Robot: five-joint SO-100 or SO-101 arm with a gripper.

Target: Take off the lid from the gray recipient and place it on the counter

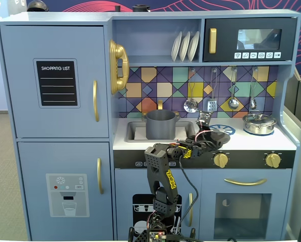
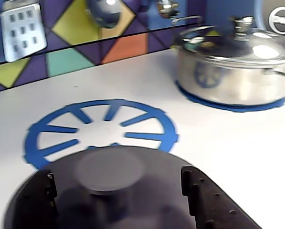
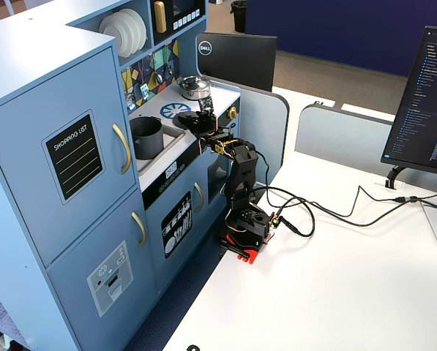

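Observation:
The dark gray lid [image 2: 157, 177] lies flat on the white counter [image 2: 228, 157], over the near edge of the printed blue burner [image 2: 99, 125]. My gripper [image 2: 116, 185] is open. Its fingers [image 2: 199, 198] stand well apart on either side of the lid's central knob and do not touch it. In a fixed view the gripper [image 1: 211, 134] sits over the lid [image 1: 217, 137] to the right of the sink. The gray pot [image 1: 160, 124] stands uncovered in the sink, left of the gripper. It also shows in the other fixed view [image 3: 146, 137].
A shiny steel pot with a glass lid [image 2: 233, 71] stands on a second blue burner at the counter's far right, also seen in a fixed view [image 1: 259, 123]. Utensils [image 1: 211, 98] hang on the tiled back wall. Gold knobs [image 1: 221, 160] line the front panel.

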